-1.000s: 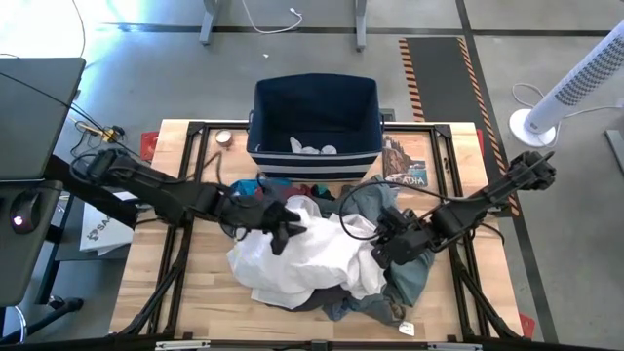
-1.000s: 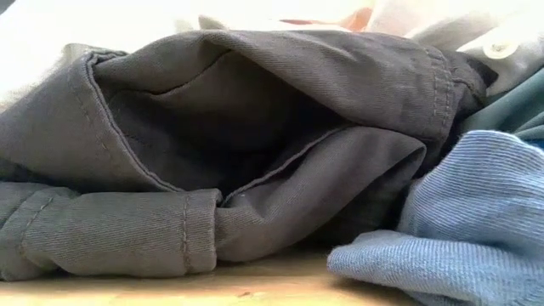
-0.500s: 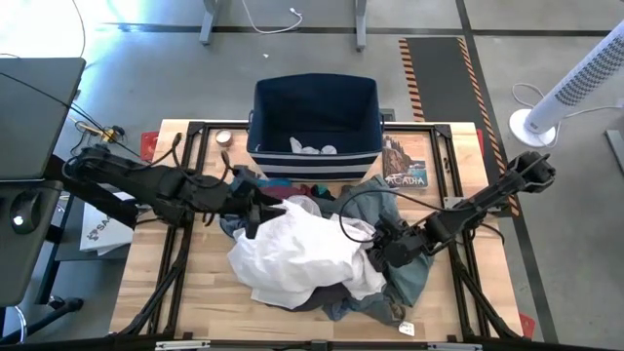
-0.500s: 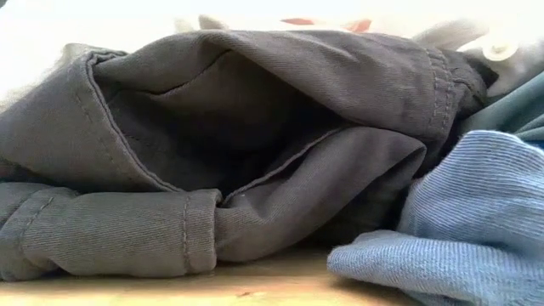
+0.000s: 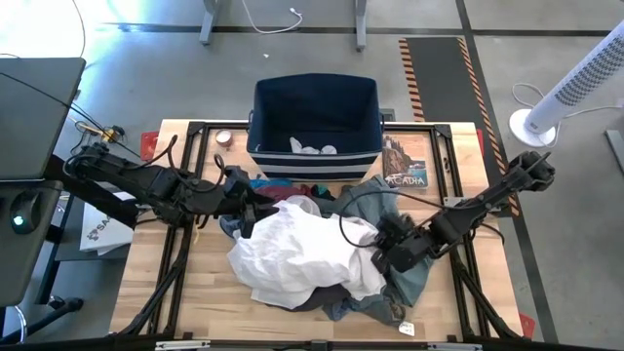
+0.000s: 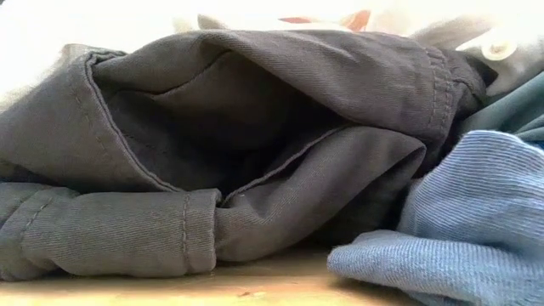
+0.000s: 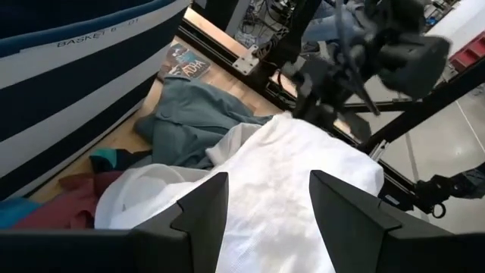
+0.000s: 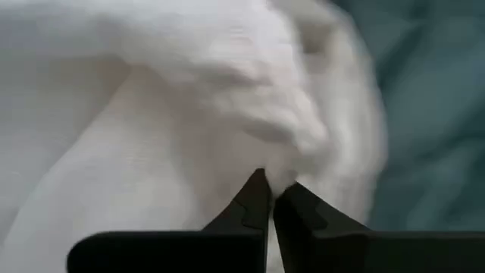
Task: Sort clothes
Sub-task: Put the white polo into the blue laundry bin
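High view: the clothes sit heaped mid-table in front of the navy bin (image 5: 315,115), with the white garment (image 5: 297,255) on top, the grey-green shirt (image 5: 390,210) at its right and the trousers (image 6: 212,144) at the pile's front. The right gripper (image 5: 382,257) sits at the white garment's right edge, fingers pressed together on a fold of it. The left gripper (image 5: 251,212) hangs at the pile's left edge, fingers (image 7: 201,212) spread, holding nothing.
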`<state>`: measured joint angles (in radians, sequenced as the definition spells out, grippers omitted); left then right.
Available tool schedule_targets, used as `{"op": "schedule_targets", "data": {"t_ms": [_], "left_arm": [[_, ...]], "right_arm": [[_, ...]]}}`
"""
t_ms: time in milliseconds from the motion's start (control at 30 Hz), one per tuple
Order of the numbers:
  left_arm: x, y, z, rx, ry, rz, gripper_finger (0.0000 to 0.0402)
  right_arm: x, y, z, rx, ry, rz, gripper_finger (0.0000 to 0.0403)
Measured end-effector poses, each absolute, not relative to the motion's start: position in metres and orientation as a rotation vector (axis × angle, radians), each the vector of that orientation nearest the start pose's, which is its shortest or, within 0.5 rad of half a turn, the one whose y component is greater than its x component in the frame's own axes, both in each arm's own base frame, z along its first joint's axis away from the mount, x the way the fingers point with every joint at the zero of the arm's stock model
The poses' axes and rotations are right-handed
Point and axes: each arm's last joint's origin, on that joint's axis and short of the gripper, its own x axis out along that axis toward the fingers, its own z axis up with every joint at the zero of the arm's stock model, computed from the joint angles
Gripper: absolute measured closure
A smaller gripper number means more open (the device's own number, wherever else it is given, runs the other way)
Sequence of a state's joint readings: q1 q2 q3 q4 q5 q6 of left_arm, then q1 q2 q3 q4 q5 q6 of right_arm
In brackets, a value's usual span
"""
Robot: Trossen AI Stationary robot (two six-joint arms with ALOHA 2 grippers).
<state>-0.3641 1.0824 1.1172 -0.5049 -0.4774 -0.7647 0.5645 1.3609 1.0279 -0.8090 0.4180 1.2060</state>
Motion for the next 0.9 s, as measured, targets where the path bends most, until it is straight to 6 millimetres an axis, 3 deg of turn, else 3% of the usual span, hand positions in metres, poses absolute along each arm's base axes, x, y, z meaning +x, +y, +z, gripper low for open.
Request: {"op": "schedule_targets", "data": {"t_ms": [200, 367, 600, 733, 900], "left_arm": [[0.212, -0.067, 0.363, -0.56, 0.362, 0.266, 0.0218], [0.213, -0.067, 0.362, -0.566, 0.372, 0.246, 0.0218], [0.215, -0.07, 0.361, -0.566, 0.382, 0.231, 0.0218], [0.215, -0.07, 0.361, -0.569, 0.388, 0.218, 0.0218], [0.215, -0.071, 0.361, -0.573, 0.398, 0.198, 0.0218]], "right_arm": [[0.193, 0.122, 0.299, 0.435, 1.05, -0.636, 0.0399], [0.188, 0.13, 0.32, 0.434, 1.028, -0.581, 0.0397], [0.205, 0.144, 0.321, 0.548, 0.94, -0.418, 0.0382], [0.216, 0.146, 0.31, 0.585, 0.937, -0.326, 0.0339], [0.219, 0.141, 0.291, 0.594, 0.981, -0.335, 0.0274]]}}
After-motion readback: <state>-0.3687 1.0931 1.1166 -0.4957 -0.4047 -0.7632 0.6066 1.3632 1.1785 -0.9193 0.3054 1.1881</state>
